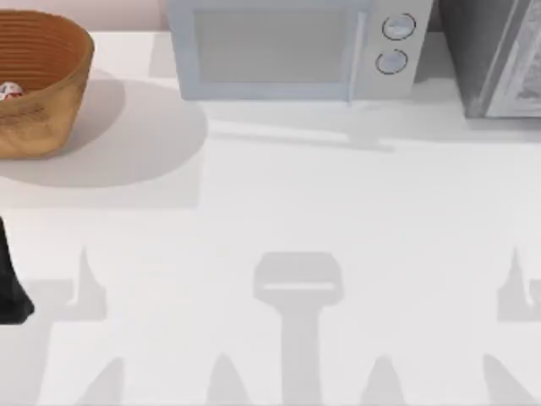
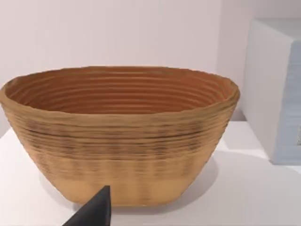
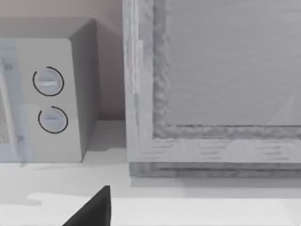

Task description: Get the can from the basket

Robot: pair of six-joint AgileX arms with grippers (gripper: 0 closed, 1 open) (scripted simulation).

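Baskets: you have one basket (image 1: 51,85), standing at the far left corner of the surface (image 1: 279,211).
Basket build: round woven wicker, orange-brown inside with horizontal ribs, lighter tan outside; your left wrist view shows its walls flaring upward to a thick rolled rim (image 2: 120,113).
Cans: you have one can (image 1: 10,91), lying inside the basket, against its left part as the top view frames it.
Can look: only a small patch shows over the rim, silver-white with a touch of red; you cannot read its shape further.
Microwaves: one microwave (image 1: 292,46), just right of the basket along the back edge, a pale grey box with a flat glazed door.
Knobs: two round knobs (image 1: 397,27), stacked one above the other on the microwave's right panel.
Other appliance: one tall grey box (image 1: 494,55) right of the microwave, with a framed, slightly mottled front panel.
Surface: flat, white and matt.
Left arm: a dark part (image 1: 13,288) sits at the left edge, well in front of the basket.
Left fingers: one dark tip (image 2: 94,212) shows facing the basket's outer wall; you cannot tell their spread.
Right fingers: one dark tip (image 3: 94,209) shows facing the microwave's knob panel and the grey box; spread likewise unclear.
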